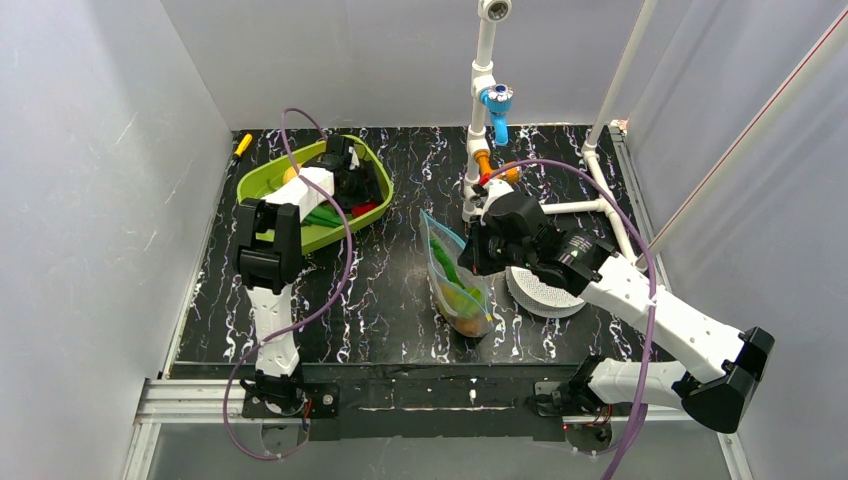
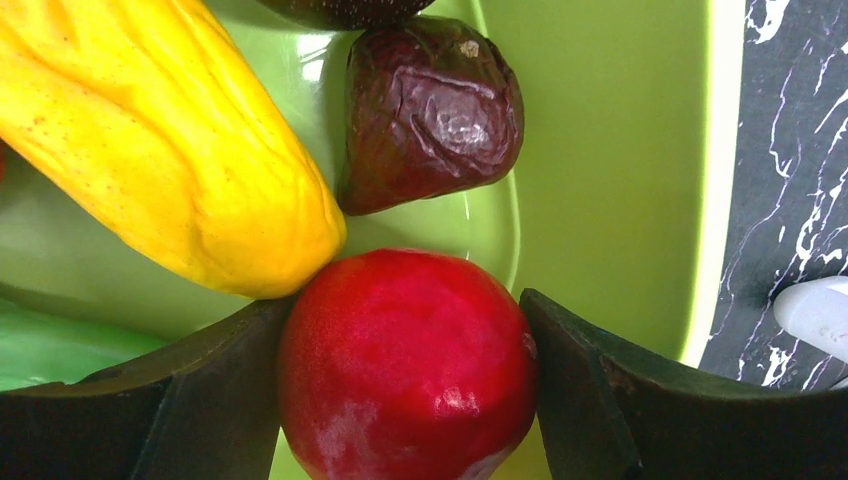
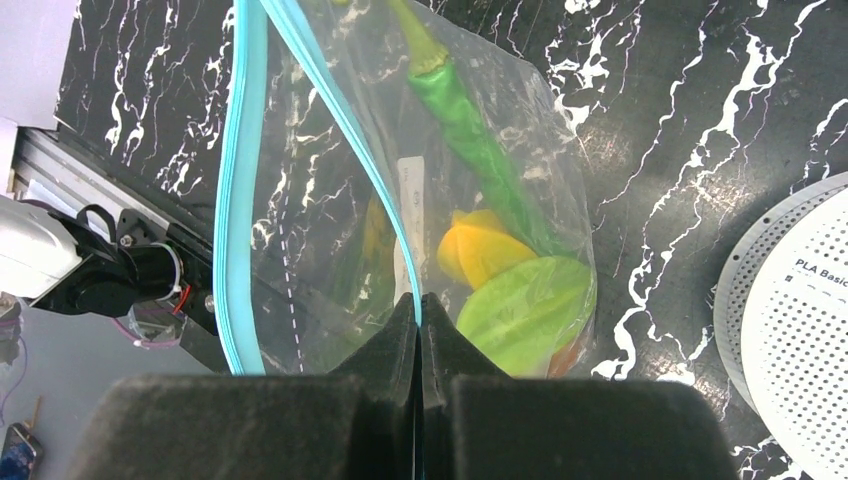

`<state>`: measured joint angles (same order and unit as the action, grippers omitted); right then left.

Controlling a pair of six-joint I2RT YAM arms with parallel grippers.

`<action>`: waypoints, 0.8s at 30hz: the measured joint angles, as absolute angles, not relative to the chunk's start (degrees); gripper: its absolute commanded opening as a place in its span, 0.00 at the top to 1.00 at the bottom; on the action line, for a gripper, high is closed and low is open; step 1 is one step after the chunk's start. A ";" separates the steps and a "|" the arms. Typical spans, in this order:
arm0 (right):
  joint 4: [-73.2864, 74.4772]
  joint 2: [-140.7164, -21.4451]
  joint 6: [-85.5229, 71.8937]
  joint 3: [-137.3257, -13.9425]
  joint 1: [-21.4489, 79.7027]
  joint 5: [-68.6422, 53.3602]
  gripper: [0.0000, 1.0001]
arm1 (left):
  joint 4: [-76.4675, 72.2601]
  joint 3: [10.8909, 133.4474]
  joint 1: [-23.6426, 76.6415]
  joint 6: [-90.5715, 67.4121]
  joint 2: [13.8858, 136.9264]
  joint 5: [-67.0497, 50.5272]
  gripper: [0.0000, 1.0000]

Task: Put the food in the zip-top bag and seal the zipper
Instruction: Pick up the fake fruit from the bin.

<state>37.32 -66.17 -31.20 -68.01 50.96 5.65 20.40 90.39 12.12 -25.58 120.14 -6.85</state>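
Note:
The clear zip-top bag (image 1: pixel 455 280) stands mid-table, its mouth held up. My right gripper (image 1: pixel 472 250) is shut on one side of the light blue zipper (image 3: pixel 240 200). In the right wrist view the fingertips (image 3: pixel 418 300) pinch that strip and the mouth gapes open. A green pepper (image 3: pixel 470 120), a yellow piece (image 3: pixel 480 250) and a light green piece (image 3: pixel 525 310) lie inside the bag (image 3: pixel 330 180). My left gripper (image 1: pixel 345 165) is down in the lime-green tray (image 1: pixel 262 178), its jaws pressing both sides of a red round fruit (image 2: pixel 405 370). A yellow fruit (image 2: pixel 150 140) and a dark purple one (image 2: pixel 430 110) lie beside it.
A white perforated disc (image 1: pixel 545 290) lies right of the bag, under the right arm. A white pipe stand (image 1: pixel 483 120) with blue and orange fittings rises at the back centre. A small yellow item (image 1: pixel 243 143) lies at the back left corner. Grey walls enclose the table.

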 measured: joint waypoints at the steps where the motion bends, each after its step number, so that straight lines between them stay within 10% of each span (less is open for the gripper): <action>1: 37.34 -66.17 -31.20 -68.16 50.87 5.67 0.99 | 20.56 90.39 12.12 -25.45 120.01 -6.83 0.41; 13: 37.21 -68.79 -31.31 -69.80 50.74 4.32 0.99 | 27.33 89.30 12.05 -22.59 100.38 -11.44 0.48; 24: 37.08 -70.46 -31.31 -71.07 50.70 2.57 0.99 | 15.86 71.61 14.70 -37.32 74.76 -43.16 0.48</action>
<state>37.08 -70.46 -31.31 -71.07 50.70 2.57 15.86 71.61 14.70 -37.32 74.76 -43.16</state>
